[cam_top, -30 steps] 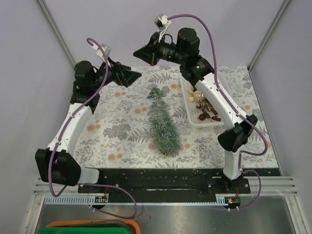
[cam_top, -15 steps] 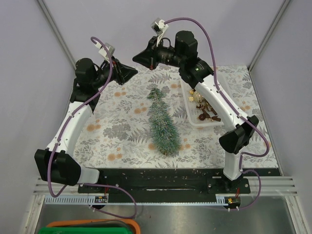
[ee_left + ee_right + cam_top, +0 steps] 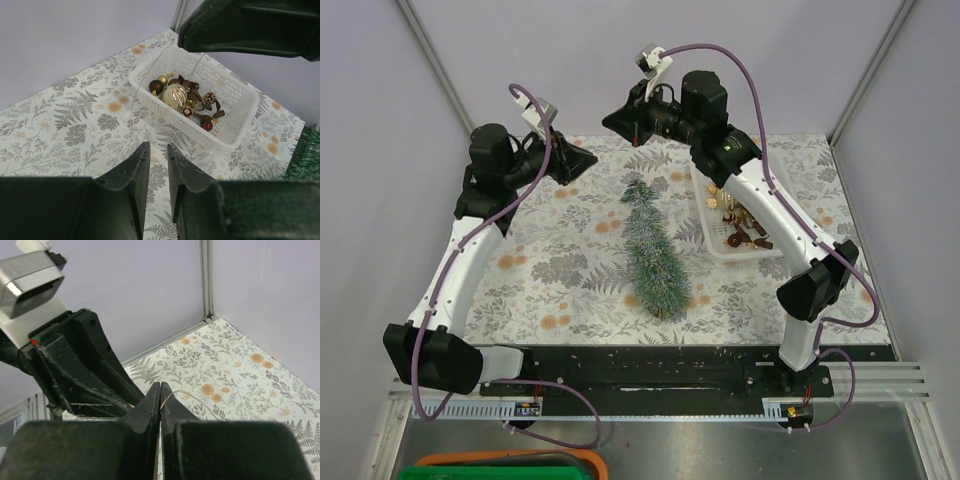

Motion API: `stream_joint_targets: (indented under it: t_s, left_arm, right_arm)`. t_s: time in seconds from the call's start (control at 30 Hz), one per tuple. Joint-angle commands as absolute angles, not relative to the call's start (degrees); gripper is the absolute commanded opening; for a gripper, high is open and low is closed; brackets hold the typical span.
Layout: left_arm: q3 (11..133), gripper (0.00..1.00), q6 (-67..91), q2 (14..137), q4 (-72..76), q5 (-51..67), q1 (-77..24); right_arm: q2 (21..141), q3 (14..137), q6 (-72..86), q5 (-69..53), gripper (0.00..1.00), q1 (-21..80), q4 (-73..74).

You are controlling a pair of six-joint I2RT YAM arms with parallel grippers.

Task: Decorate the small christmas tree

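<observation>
The small christmas tree lies flat mid-table, its tip pointing away and its wooden base toward the arms; its bristles show at the right edge of the left wrist view. My right gripper hangs high over the far edge of the table. In its own view the right gripper is shut, with a thin thread curling out from between the jaws. My left gripper hovers just below and left of it. In the left wrist view the left gripper has a narrow gap with nothing in it.
A white basket right of the tree holds a gold bauble, brown baubles, pinecones and bows. The walls of the enclosure stand close behind both grippers. The left arm fills the left of the right wrist view.
The left gripper's jaws have narrowed from wide open to a slim gap. It has drawn back slightly to the left. The right gripper has shifted a little right and down.
</observation>
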State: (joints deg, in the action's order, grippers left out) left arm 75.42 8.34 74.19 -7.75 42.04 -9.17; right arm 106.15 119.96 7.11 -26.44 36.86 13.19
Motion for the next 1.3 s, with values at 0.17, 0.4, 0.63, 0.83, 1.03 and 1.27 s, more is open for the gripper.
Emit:
stream_joint_targets:
  t_s: [0.17,0.4,0.63,0.83,1.03,1.27]
  left_arm:
    - [74.63,0.73,13.0,70.67,-6.95,53.52,-9.23]
    - [75.06,0.96,6.07,68.2,-13.88,48.78,-7.13]
    - [74.1,0.95,5.01,66.62,-13.45,47.73,-0.09]
    - [67.77,0.91,7.82,68.37,-8.35,47.03,-1.05]
    - [63.2,0.88,5.27,71.89,-3.36,40.79,-7.2]
    - [63.89,0.8,3.34,76.64,1.93,35.7,-14.32]
  right_arm:
    - [106.87,124.8,7.2,-27.41,0.0,35.6,11.25]
    - [107.32,125.95,7.21,-33.65,0.0,33.67,10.99]
    - [104.86,122.08,7.73,-42.35,0.0,30.77,8.62]
    - [104.33,122.26,9.4,-49.65,0.0,28.22,8.52]
    - [102.13,119.62,9.49,-54.13,0.0,25.84,8.53]
    - [99.85,115.76,9.32,-58.53,0.0,24.17,8.61]
